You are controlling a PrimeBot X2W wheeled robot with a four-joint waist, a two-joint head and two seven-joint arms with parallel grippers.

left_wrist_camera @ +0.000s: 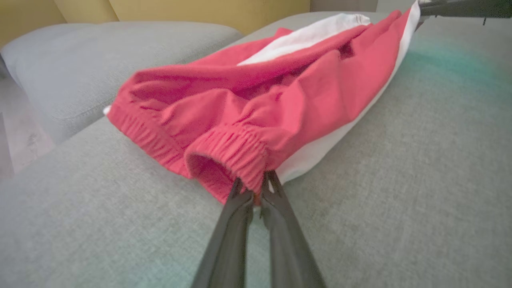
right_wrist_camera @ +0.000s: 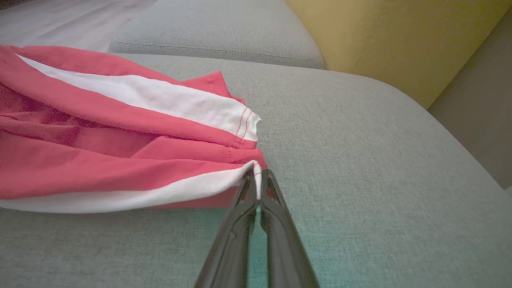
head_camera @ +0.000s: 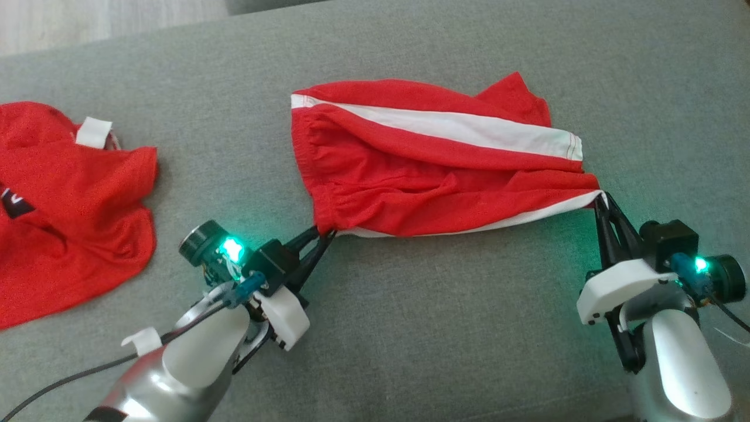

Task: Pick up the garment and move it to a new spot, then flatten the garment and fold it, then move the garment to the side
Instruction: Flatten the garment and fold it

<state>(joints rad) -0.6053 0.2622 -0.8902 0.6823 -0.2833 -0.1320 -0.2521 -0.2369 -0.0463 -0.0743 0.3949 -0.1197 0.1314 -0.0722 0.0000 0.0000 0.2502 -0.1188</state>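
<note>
Garment (head_camera: 433, 176) spans left end effector (head_camera: 324, 233) to right end effector (head_camera: 602, 197), both clamped on it.

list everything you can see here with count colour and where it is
shorts: one, red with white side stripes, mid cushion, stretched between both grippers
other garment: one, red, on the cushion at the head view's left
seat cushions: two, grey, one under both garments, one beyond it
backrest: one, yellow, behind the cushions
floor: one, pale wood, head view's top left
left gripper: one, dark fingers, shut on the elastic waistband
right gripper: one, dark fingers, shut on a leg hem corner
</note>
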